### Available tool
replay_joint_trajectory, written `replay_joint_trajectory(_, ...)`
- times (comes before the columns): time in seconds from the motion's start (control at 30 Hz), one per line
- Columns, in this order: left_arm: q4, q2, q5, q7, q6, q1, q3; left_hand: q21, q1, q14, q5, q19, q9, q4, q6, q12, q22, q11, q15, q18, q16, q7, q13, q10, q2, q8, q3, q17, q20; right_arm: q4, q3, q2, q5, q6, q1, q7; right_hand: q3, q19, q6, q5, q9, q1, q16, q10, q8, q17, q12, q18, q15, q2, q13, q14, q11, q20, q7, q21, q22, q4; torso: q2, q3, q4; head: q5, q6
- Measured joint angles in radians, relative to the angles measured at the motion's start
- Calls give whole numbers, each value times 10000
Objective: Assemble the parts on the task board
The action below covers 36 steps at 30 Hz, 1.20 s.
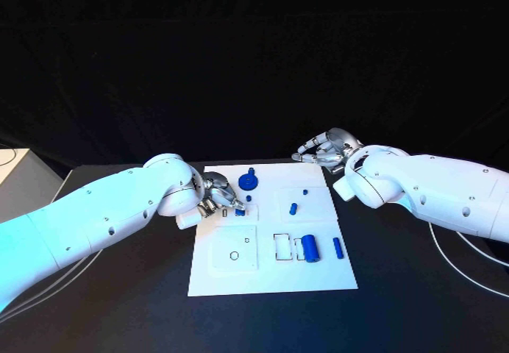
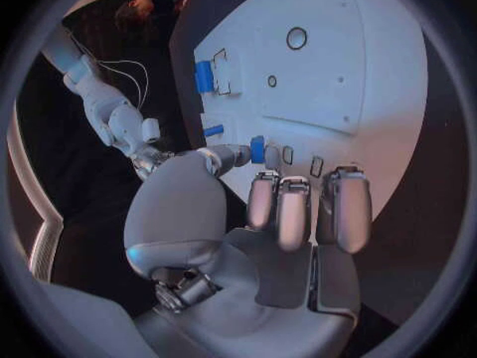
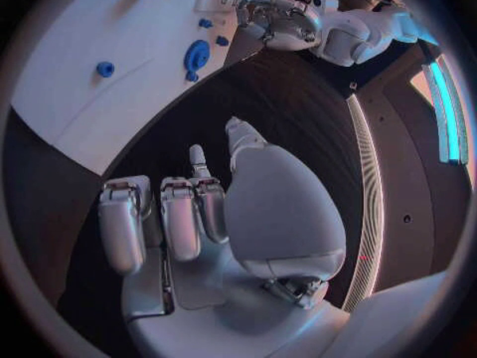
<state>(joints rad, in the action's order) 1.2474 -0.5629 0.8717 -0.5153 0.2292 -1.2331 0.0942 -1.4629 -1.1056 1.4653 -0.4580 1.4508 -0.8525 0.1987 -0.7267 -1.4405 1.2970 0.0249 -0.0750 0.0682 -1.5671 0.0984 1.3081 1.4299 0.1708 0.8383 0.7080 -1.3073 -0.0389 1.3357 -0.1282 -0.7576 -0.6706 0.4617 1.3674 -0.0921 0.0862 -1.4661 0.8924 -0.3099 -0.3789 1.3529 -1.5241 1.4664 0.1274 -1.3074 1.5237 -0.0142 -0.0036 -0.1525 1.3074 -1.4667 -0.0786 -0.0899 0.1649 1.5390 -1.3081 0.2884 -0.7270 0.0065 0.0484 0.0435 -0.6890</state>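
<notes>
Matt white task board (image 1: 318, 276), glossy blue plastic parts (image 1: 310, 246), smooth metallic fingers (image 2: 293, 211), matt black table (image 1: 424, 301).

The left robot hand (image 1: 218, 197) pinches with thumb and finger, while the right robot hand (image 1: 324, 151) hovers with fingers curled.

Right hand (image 3: 214, 215) empty above black table (image 3: 288, 95), beside task board (image 3: 90, 111)

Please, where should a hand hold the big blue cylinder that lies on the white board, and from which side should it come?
Grip the big blue cylinder across its round sides at mid-length, coming from above. It lies flat on the task board with a white frame close on one side, so I judge a low sideways approach awkward.
</notes>
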Motion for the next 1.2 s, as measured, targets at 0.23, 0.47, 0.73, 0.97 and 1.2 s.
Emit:
replay_joint_trajectory(0.23, 160, -198, 32, 1, -285, 1, 0, -40, 90, 36, -286, 16, -25, -29, -85, -41, 64, 54, -37, 0, 0, 48, -1, 127, 12, 1, -28, 0, 87, -22, -1, -18, -22, 0, 0, 0, 0, 0, 0, 0, 0, 0, 0, 0, 0, 0, 0, 0, 0, 0, -1, 0, 0, 0, 0, 0, 0, 0, 17, -1, 29, -29, -54)
replay_joint_trajectory(0.47, 113, -82, 379, 2, -614, 2, -65, -40, 130, 0, -368, 17, -35, -30, -120, -110, 103, 88, -73, 0, 0, 83, -1, 163, -26, 1, -30, 0, 86, -32, -2, -19, -62, 0, -1, 0, 0, 0, 0, 0, 0, 0, 0, 0, 0, 0, 0, 0, 0, 0, -1, 0, 0, 0, 0, 0, 1, 0, 15, -2, 26, -88, -105)
replay_joint_trajectory(0.73, -179, 167, 1009, 3, -955, 3, -277, -40, 197, -1, -374, 17, -867, -31, -136, -110, 111, 54, -73, -1, 0, 66, -2, 197, 41, -5, -30, 0, 86, -37, -3, -8, -113, 0, -3, 1, 0, 0, 0, 0, 0, 0, 0, 0, 0, 0, 0, 0, 0, 0, 8, 0, 0, 0, -1, -37, 2, 0, 6, 7, 6, -131, -166)
replay_joint_trajectory(0.97, -276, 239, 1339, 0, -1087, 6, -452, -39, 223, -1, -375, 53, -908, -31, -172, -110, 111, 88, -72, 0, 0, 31, -2, 233, 66, -17, -29, 0, 121, -36, -3, -5, -154, 0, -3, 2, -1, 0, 1, 0, 0, 0, 0, 0, 0, 0, 0, 0, 0, 0, 7, 0, 0, 0, -1, -37, 4, 0, 4, 12, -2, -129, -210)
replay_joint_trajectory(1.2, -286, 277, 1496, -4, -1108, 5, -500, -39, 247, -1, -375, 53, -1334, -31, -173, -110, 110, 88, -72, -1, 0, 30, -3, 232, 90, -23, -29, 0, 121, -29, -3, -2, -171, -8, -3, 3, 0, 0, 1, 0, 0, 0, 0, 0, 0, 0, 0, 0, 0, 0, 6, 0, 0, 0, -1, -37, 4, 0, 4, 13, -2, -114, -244)
